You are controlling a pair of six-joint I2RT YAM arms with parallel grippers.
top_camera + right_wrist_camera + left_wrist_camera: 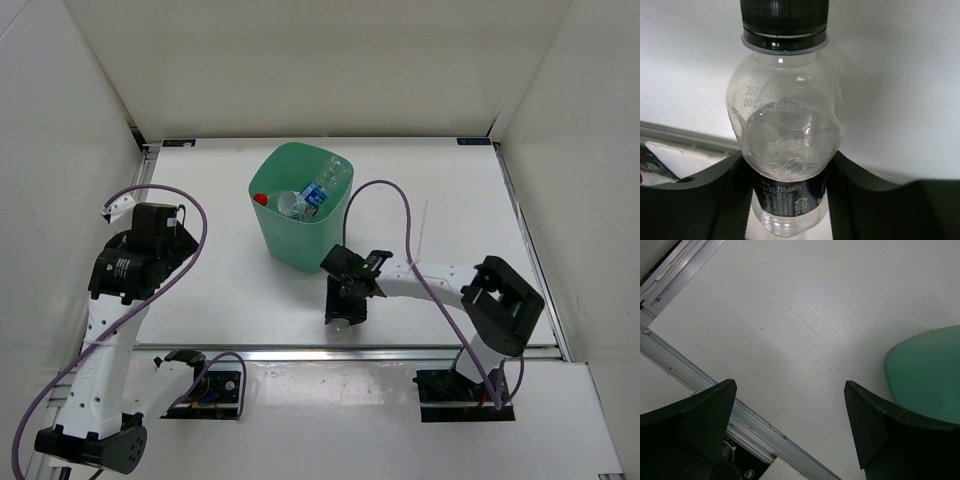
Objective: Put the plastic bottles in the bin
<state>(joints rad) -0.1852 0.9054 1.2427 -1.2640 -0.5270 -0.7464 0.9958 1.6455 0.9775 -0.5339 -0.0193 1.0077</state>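
Right gripper: fingers closed against the dark label of a black-capped bottle, cap pointing back toward the wrist. Only the right wrist view shows this grip well; from overhead the gripper body hides all but a clear end of the bottle, low over the table, near side of the bin.

Overhead alone looks into the bin: blue-labelled bottle, a red cap, a clear bottle.

Left gripper: jaws wide, nothing between, bare table below, green bin wall at its view's right edge.
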